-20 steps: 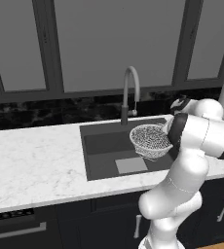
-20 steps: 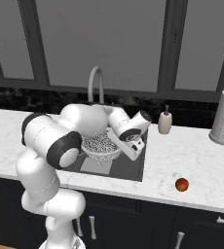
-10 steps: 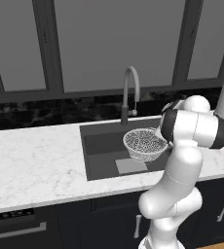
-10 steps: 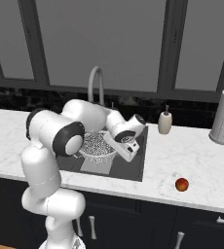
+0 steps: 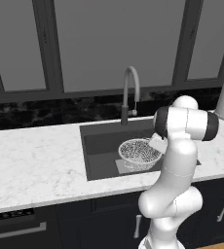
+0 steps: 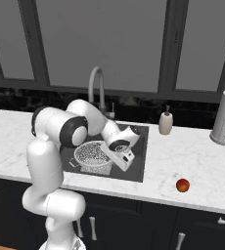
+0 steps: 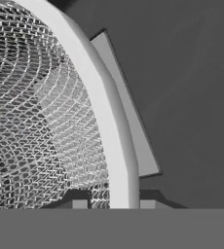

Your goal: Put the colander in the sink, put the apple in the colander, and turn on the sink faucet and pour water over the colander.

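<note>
We catch the end effector (image 7: 109, 204) pinching the rim of the colander (image 5: 139, 152), fingers (image 7: 80, 203) closed on either side of the white band at the bottom of the hand view, mesh sweeping away to the upper left. In the left base view the colander sits at the centre of the frame, low inside the sink (image 5: 100, 148), over the lighter square on the basin floor (whether it touches that floor we cannot tell). The sink faucet (image 5: 130, 92) arches above it, just behind.

What the coming move turns on, we judge, is where the apple (image 6: 183, 185) lies from the end effector: in the right base view it sits on the white tabletop (image 6: 192, 156) at lower right of the frame, well apart from the colander (image 6: 92, 156) at centre left, beyond the sink's right edge. So once the rim is let go, the single arm must swing rightward across that edge to reach it. A soap bottle (image 6: 166, 122) stands further back, clear of that path.
</note>
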You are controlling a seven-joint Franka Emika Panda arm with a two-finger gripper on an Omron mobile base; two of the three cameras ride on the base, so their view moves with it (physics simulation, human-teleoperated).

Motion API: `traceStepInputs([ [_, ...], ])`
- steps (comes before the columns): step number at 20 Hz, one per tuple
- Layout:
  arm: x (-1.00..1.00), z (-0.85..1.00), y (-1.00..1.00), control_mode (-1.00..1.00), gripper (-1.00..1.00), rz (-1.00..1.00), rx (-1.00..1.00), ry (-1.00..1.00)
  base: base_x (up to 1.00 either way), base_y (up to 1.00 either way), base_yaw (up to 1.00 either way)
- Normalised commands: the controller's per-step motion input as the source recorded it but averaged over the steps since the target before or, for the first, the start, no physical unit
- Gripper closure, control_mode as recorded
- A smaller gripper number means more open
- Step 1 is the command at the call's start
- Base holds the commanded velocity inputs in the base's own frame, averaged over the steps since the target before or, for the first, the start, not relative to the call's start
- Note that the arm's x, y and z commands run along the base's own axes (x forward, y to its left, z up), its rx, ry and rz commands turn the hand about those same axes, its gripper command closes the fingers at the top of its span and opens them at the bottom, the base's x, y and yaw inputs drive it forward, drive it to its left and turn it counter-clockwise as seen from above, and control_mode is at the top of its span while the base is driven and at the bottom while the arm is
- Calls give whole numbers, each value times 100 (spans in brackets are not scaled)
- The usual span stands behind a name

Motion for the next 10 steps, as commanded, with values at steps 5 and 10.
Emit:
traceStepInputs([
  [5, 21, -38, 10, -100, 100, 0, 0, 0, 0, 0, 0],
  [10, 41, -31, 11, -100, 100, 0, 0, 0, 0, 0, 0],
])
